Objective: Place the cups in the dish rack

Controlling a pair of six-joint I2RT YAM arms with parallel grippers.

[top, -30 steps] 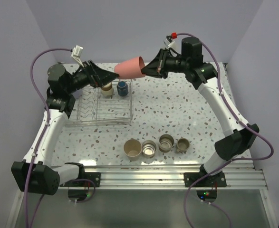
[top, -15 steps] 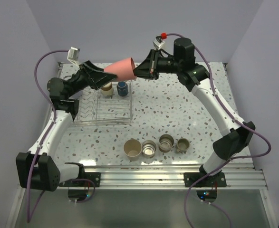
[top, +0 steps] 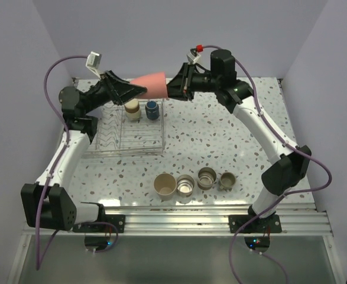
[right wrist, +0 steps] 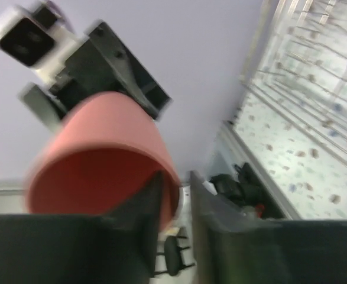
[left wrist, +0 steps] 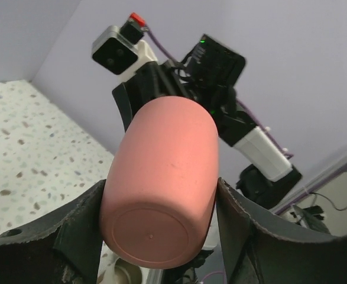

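Top external view: a pink-red cup hangs on its side in mid-air, near the far end of the dish rack and clear of it. It is bridged between both arms in what reads as a hand-over. The right gripper has the cup by its open rim, while the left gripper meets it from the opposite side at the closed base.

The left wrist view shows the left fingers spread wide enough to take the whole base, lying against both of its flanks. Such a broad clasp looks suited to carrying the cup down among the prongs.

In the blurred right wrist view, the right fingers stand close together with the thin rim wall between them. A sliver of light shows beside the wall, so whether that pinch bears any load cannot be told.

The rack sits on the left arm's side of the table, which is probably the reason for the pass. A tan mug and a dark mug already stand in the rack. A beige tumbler and three steel cups wait in a row near the front edge.
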